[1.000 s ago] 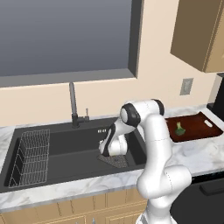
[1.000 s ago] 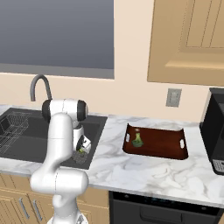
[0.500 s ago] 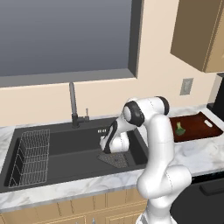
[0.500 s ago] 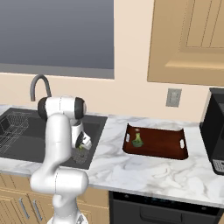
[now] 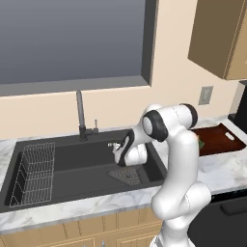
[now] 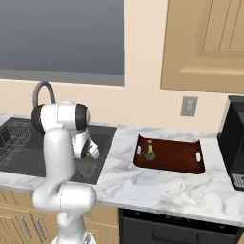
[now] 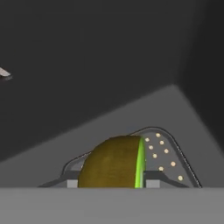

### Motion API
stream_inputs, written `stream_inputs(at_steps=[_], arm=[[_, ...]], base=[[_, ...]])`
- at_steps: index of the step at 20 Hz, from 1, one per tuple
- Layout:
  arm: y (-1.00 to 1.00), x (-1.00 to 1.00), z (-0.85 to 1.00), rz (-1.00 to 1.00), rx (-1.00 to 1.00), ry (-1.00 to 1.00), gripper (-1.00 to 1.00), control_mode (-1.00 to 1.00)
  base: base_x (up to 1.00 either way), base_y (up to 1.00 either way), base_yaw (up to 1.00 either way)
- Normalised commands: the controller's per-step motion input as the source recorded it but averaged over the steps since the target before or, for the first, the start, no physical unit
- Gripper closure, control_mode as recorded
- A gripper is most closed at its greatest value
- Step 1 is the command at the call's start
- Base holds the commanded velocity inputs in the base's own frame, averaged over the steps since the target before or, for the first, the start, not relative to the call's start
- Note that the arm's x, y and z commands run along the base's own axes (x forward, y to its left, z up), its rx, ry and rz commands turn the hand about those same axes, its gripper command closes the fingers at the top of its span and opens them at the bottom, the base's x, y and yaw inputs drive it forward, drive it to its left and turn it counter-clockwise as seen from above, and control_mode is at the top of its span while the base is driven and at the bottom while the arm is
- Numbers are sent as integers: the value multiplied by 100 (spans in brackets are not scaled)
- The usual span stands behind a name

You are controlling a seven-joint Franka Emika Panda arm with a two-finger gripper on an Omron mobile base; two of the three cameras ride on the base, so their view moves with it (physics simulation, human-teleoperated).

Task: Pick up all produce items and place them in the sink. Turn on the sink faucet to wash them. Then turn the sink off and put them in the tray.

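My gripper (image 7: pixel 111 183) reaches down into the black sink (image 5: pixel 72 166), shut on the small round olive-brown fruit with a bright green edge (image 7: pixel 114 161), just over the triangular mesh drain (image 7: pixel 166 153). Its fingertips (image 7: pixel 151 183) press the fruit's sides. From the base, the hand (image 5: pixel 126 153) hangs over the drain (image 5: pixel 126 175), and the fruit (image 6: pixel 87 155) shows as a green speck beneath it. The broccoli floret (image 6: pixel 149 152) lies in the reddish-brown tray (image 6: pixel 183 162) on the counter to the right. The dark faucet (image 5: pixel 80 116) stands behind the sink, with no water running.
A wire rack (image 5: pixel 33 174) fills the sink's left end. A black appliance (image 6: pixel 233 143) stands right of the tray (image 5: pixel 223 140). Wall cabinets hang above the counter. Marble counter (image 6: pixel 157 186) runs in front of the tray.
The jaws have narrowed onto the fruit. The hand has risen slightly over the drain. The broccoli and tray have not moved.
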Motion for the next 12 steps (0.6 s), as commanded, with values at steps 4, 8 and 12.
stream_inputs(at_steps=[4, 8, 12], arm=[[0, -12, 59, -6, 0, -7, 100, -100], [-3, -5, 55, -6, 0, -7, 100, -100], [-11, -1, 54, -7, 0, -5, 100, -100]], base=[[0, 0, 0], [0, 0, 0], [0, 0, 0]])
